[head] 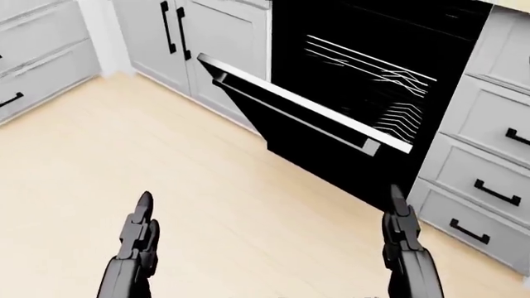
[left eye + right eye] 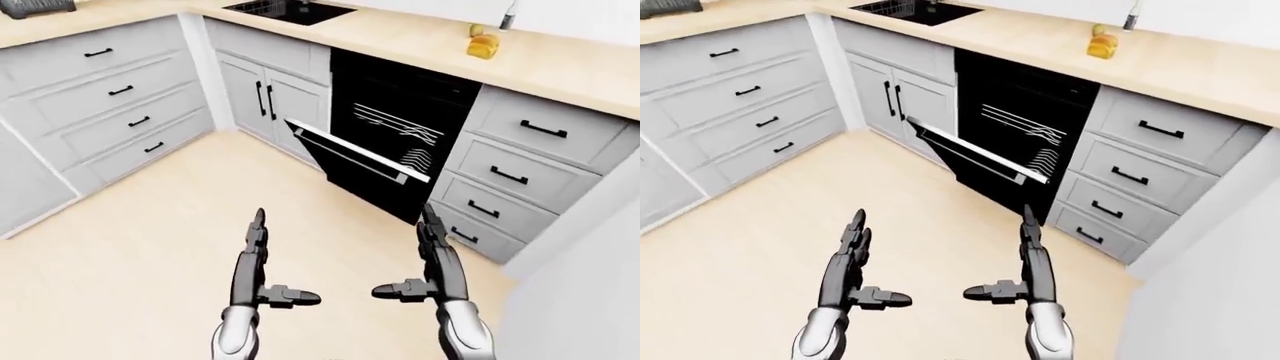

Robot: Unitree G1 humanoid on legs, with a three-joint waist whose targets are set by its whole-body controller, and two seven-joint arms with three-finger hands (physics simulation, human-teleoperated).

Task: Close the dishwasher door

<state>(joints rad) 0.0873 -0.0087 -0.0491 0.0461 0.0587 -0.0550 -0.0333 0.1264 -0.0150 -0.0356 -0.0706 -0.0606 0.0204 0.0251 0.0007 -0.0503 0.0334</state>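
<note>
Both hands hover over the floor (image 2: 150, 247), fingers straight and pointing toward 12 o'clock, thumbs turned inward, holding nothing: the left hand (image 2: 256, 259) at 7 o'clock in the left-eye view, the right hand (image 2: 432, 259) at 5 o'clock. Just beyond the right hand, the dishwasher door (image 1: 302, 127) stands tilted partway open, its wire rack (image 1: 377, 84) visible inside. Only the eye views show the surface (image 2: 420, 37), its black cooktop and a yellow item (image 2: 482, 46) toward 1 o'clock.
</note>
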